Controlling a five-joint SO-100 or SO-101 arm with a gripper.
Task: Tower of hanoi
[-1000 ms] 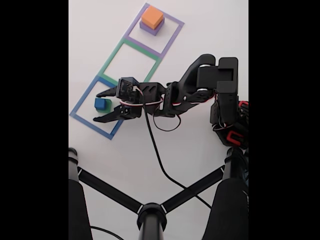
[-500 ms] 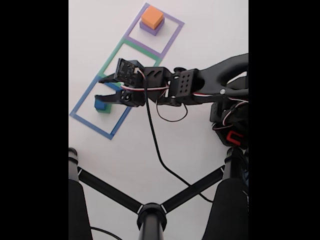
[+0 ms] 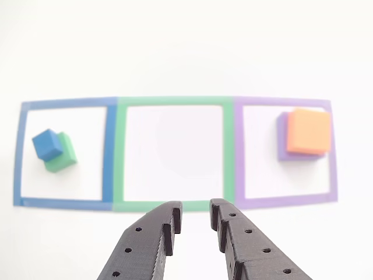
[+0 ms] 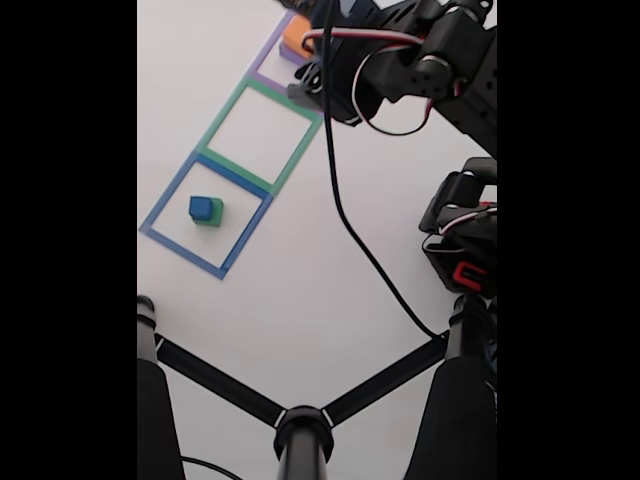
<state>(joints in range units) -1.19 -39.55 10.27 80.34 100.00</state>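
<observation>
In the other view a small blue block (image 3: 46,144) sits on a green block (image 3: 65,157), turned askew, inside the blue outline (image 3: 109,151). An orange block (image 3: 309,131) rests on a purple block (image 3: 281,140) inside the purple outline (image 3: 333,151). The green outline (image 3: 228,151) between them holds nothing. My gripper (image 3: 195,209) hovers in front of the green outline, open by a narrow gap and holding nothing. The fixed view shows the blue block (image 4: 203,208) on the green block (image 4: 216,214). There my arm (image 4: 420,60) reaches over the orange block (image 4: 293,40), partly hiding it.
A black stand with spread legs (image 4: 303,430) fills the bottom of the fixed view. The arm's base (image 4: 460,240) stands at the right, and a black cable (image 4: 340,220) runs down across the white table.
The gripper has left the blue and green stack and risen away from it. The arm swung toward the purple outline, and the jaws narrowed.
</observation>
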